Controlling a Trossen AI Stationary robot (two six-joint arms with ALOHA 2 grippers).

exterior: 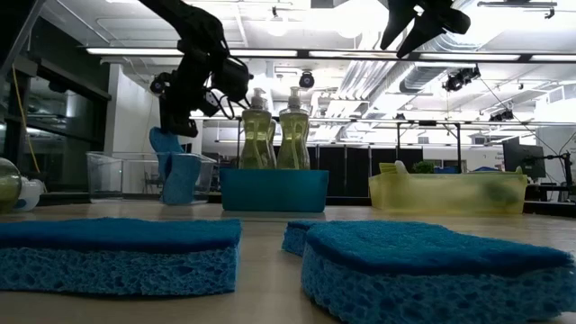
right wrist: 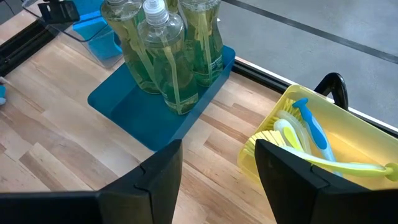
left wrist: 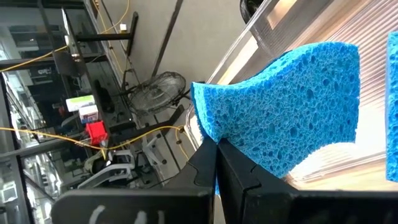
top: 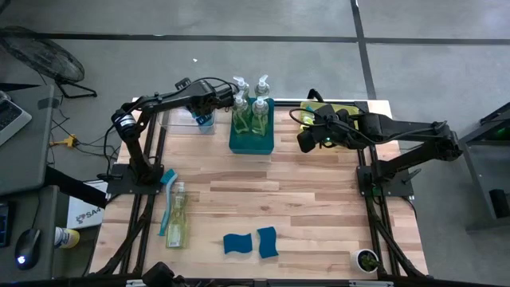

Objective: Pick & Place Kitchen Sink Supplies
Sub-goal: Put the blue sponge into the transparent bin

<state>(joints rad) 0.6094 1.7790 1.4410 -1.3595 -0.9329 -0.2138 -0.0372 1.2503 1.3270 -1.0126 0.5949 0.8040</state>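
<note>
Holding a blue wavy-edged sponge (left wrist: 286, 106) by one edge, left gripper (left wrist: 214, 152) jaws pinched shut, over the clear plastic bin (top: 185, 119) at the desk's far left. Risk — thin grip; sponge could slip onto the rim. Right gripper (right wrist: 217, 165) — jaws half-open, empty, between teal bin (right wrist: 124, 102) and yellow bin (right wrist: 348, 137).
</note>
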